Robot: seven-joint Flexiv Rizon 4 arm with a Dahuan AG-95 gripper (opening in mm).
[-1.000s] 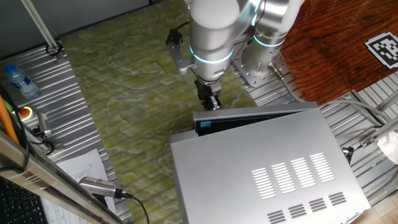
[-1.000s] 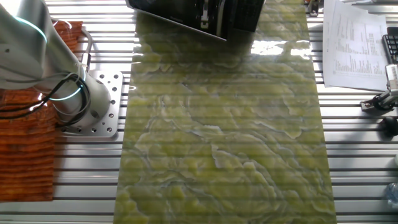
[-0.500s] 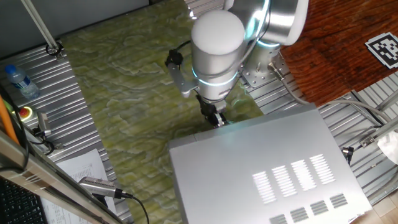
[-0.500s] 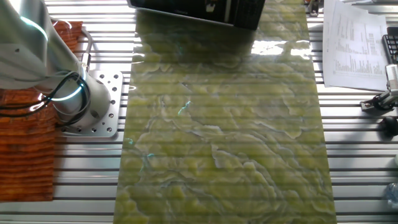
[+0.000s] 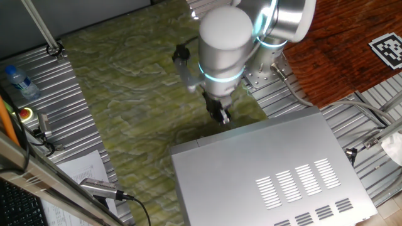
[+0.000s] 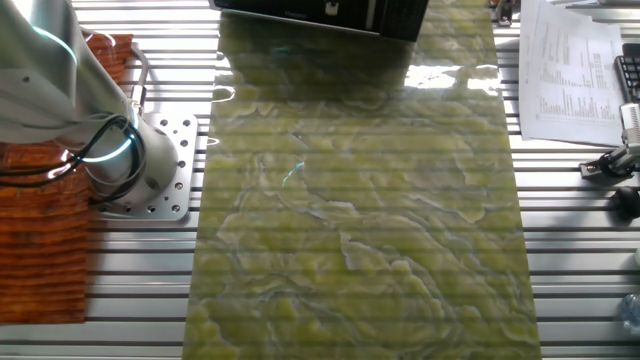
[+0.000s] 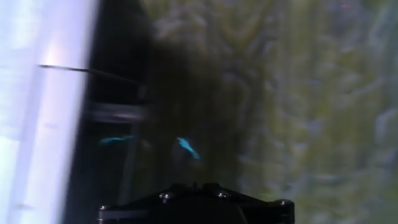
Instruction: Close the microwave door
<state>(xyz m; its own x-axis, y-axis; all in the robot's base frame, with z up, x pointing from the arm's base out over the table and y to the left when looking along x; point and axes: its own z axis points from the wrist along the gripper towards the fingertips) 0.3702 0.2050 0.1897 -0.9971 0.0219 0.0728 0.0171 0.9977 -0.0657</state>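
We see the large silver-grey sheet-metal microwave [image 5: 270, 166] standing on the counter [image 5: 125, 94], which is covered by a green-yellow marbled mat. Rows of slit vents are on its top panel. From one fixed view, the dark fingers [image 5: 221, 115] of the silver robot arm [image 5: 226, 44] hang just above the front upper edge of the microwave, pointing down. They are very close to this edge, but we cannot tell if they touch it. The fingers are together, though they are small and dark in this view, and the hand view is blurred.

The microwave door [image 6: 320, 14], a long thin panel with a black face, appears in the other fixed view at the top border, lying flat along the front of the box, so it looks closed. In the hand view, the black door face [image 7: 124, 124] is to the left of the fingers, with small blue marks on it, and the bright silver edge is further left. The green mat is to the right of the fingers.
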